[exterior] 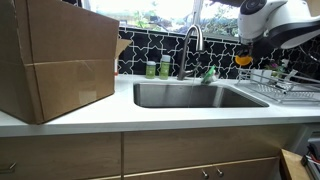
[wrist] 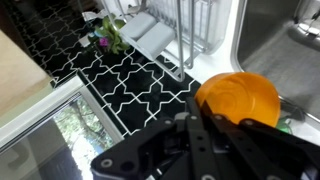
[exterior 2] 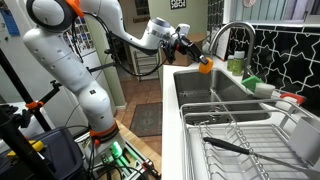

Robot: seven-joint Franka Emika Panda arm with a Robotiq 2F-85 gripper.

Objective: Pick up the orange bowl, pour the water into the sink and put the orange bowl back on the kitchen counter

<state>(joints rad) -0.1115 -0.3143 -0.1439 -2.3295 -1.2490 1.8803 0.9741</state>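
The robot's dark pincer is closed on the rim of a small, round, orange bowl of plastic look and holds it in the air. In an exterior view the orange bowl hangs over the right end of the wide rectangular stainless-steel sink. It is near the wire dish rack on the right and well above the long white worktop. The tall curved steel faucet stands at the sink's far edge, left of the bowl. A large brown cardboard box sits on the worktop at the left. In the wrist view the bowl lies just beyond the pincer, with black wall tiles with white seams behind it.
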